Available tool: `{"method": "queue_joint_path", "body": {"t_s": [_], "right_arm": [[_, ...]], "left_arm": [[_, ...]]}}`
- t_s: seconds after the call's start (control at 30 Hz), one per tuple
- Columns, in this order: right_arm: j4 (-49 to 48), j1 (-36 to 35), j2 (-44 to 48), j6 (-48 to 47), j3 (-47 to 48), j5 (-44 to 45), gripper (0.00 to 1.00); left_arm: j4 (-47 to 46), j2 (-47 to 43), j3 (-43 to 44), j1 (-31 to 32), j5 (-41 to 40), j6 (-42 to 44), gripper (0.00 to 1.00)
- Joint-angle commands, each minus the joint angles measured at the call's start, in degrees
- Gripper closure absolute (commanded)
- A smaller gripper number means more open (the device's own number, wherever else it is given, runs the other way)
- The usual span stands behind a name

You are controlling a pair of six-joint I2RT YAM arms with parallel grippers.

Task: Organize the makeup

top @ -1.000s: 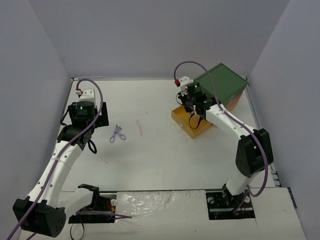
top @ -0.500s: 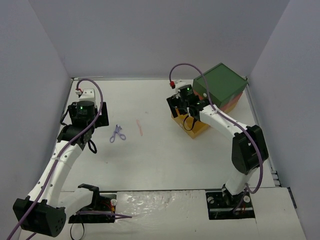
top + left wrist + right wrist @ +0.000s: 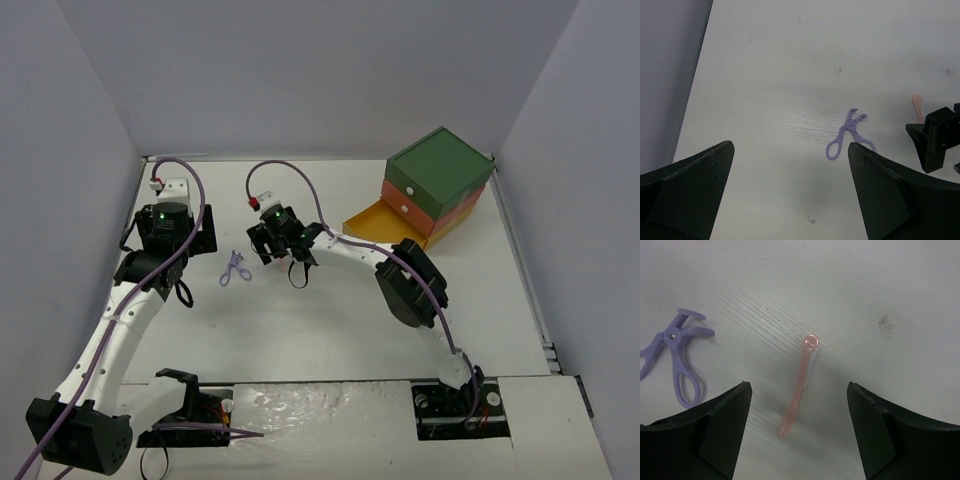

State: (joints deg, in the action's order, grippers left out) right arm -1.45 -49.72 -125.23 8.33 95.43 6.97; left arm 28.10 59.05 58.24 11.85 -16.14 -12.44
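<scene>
A pink stick (image 3: 801,385) lies on the white table, directly under my right gripper (image 3: 797,390), whose jaws are open on either side of it without touching. In the top view the right gripper (image 3: 268,243) hides the stick. A lilac scissor-like tool (image 3: 234,269) lies just left of it; it also shows in the right wrist view (image 3: 677,347) and the left wrist view (image 3: 849,134). My left gripper (image 3: 791,145) is open and empty above bare table, left of the tool; in the top view it (image 3: 190,240) is at the far left. Sponges, discs and dark sticks are out of view.
A drawer chest (image 3: 435,185) with a green top and a red drawer stands at the back right. Its yellow bottom drawer (image 3: 385,222) is pulled open toward the right arm. White walls close in the table on the left, back and right.
</scene>
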Motion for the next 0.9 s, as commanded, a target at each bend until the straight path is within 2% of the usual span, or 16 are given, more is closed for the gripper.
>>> {"method": "queue_joint_path", "body": {"t_s": [0.0, 0.33, 0.47, 0.7, 0.77, 0.87], "right_arm": [[-4.53, -0.33, -2.44, 2.32, 4.61, 4.28, 0.29], [-7.79, -0.82, -7.32, 2.14, 2.10, 6.91, 0.46], [-8.71, -0.82, -7.71, 2.59, -0.61, 6.05, 0.60], [-10.18, 0.10, -5.24, 2.81, -6.99, 4.22, 0.94], [-10.49, 0.74, -3.52, 2.41, -9.03, 3.27, 1.00], [-10.50, 1.38, 0.01, 1.43, -11.85, 2.44, 1.00]], "left_arm": [[-2.55, -0.72, 1.26, -0.51, -0.12, 0.14, 0.03], [-2.61, -0.69, 1.35, -0.69, 0.15, 0.05, 0.03], [-2.61, -0.79, 1.26, -0.78, 0.15, 0.14, 0.03], [-2.61, -0.86, 1.26, -0.87, 0.06, 0.06, 0.03], [-2.61, -0.78, 1.26, -0.87, 0.06, 0.14, 0.03], [-2.52, -0.78, 1.21, -0.87, 0.15, 0.05, 0.03]]}}
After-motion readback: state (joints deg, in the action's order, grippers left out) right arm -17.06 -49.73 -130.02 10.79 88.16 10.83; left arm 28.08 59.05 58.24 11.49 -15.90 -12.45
